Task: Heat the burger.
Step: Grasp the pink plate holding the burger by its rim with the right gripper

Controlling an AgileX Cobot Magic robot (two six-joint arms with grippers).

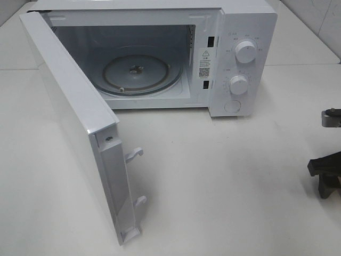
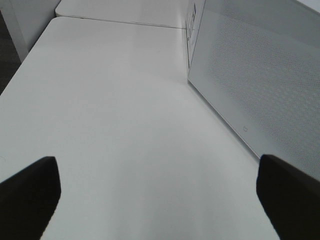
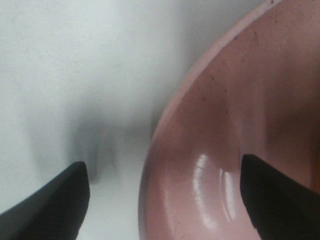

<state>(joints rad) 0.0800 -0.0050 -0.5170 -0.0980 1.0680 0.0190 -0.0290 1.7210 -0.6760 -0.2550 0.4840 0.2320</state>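
Though the burger shows in none of the three views, leaving its place relative to either claw impossible to tell, a white microwave [image 1: 256, 32] stands at 12 o'clock on the white desk [image 1: 224, 186]. Its door [image 1: 69, 106] is swung wide toward 8 o'clock and its glass turntable [image 1: 136, 72] is in plain sight inside. An upper knob [image 1: 245, 52] and a lower knob [image 1: 238, 84] sit on the control panel at the oven's 3 o'clock side.

From the high camera, the right arm [image 1: 326, 173] is cut off by the frame edge at 3 o'clock. Only dark hardware shows there, and its claw cannot be made out. The left arm is outside that view.

The right wrist camera, close and blurred, shows the right claw [image 3: 162, 162] open wide. The rim of a round pink plate [image 3: 235, 100] lies between its two dark fingers [image 3: 55, 200]: one finger is over the desk, the other over the plate's glossy inner surface. Whether either finger touches the plate cannot be told, and most of the plate is cut off.

The left wrist camera shows the left claw [image 2: 157, 159] spread wide above the desk, holding nothing. The outer face of the open door, with its dotted window, stands off to one side. Only the fingertips of this claw are in the picture.
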